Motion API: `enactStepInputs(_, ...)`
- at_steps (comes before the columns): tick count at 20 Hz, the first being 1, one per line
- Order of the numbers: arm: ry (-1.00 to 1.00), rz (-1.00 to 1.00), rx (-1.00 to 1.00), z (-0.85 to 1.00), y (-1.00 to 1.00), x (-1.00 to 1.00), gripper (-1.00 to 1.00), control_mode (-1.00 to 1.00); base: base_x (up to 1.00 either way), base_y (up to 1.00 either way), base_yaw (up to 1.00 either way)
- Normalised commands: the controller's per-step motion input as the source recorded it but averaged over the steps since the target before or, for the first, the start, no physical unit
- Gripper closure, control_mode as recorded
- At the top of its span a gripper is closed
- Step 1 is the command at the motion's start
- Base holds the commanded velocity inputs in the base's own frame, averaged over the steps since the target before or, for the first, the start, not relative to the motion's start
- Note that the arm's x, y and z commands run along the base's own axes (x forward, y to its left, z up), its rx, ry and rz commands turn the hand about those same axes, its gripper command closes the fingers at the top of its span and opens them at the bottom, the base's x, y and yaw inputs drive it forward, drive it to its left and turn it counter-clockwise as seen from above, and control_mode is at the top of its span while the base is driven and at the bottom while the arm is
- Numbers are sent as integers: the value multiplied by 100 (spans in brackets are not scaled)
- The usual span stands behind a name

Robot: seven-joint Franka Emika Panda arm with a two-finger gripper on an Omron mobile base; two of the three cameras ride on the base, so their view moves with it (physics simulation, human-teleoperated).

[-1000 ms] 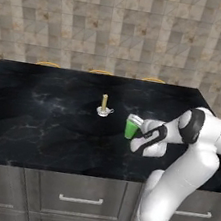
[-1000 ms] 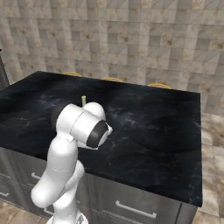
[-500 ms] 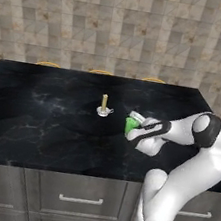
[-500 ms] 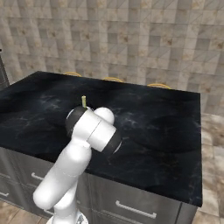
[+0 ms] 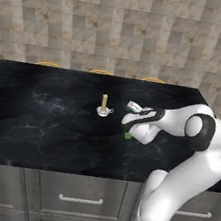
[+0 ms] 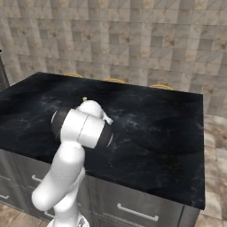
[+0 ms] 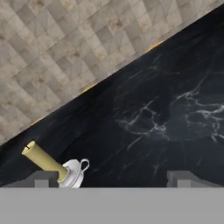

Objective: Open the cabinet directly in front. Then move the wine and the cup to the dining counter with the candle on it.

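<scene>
Claw [image 5: 133, 107] jaws are spread wide, nothing gripped; cup [image 5: 128, 135] is seen on the worktop [image 5: 40, 116] under the hand, near the candle [image 5: 104, 105]; tipping is risked if it is clipped on retreat.

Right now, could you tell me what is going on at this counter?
The white robot arm reaches over the long black marble-look counter. Its end effector stands open, with its fingers apart in the hand view. A small bright green cup peeks out just beneath the hand, on the counter as far as I can tell. A pale yellow stick candle in a white saucer holder stands close beside it.
</scene>
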Motion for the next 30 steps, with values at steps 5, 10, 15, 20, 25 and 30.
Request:
enactStepInputs(5,42,-4,0,100,0,0,-100,-100,0,0,0)
enactStepInputs(10,34,-2,4,100,0,1,-100,-100,0,0,0)
enactStepInputs(15,7,-1,8,44,-8,1,-100,-100,0,0,0)
enactStepInputs(20,21,0,22,100,-1,-2,-100,-100,0,0,0)
enactStepInputs(25,49,9,17,93,4,-74,-100,-100,0,0,0)
enactStepInputs(30,36,18,9,21,24,-100,-100,-100,0,0,0)
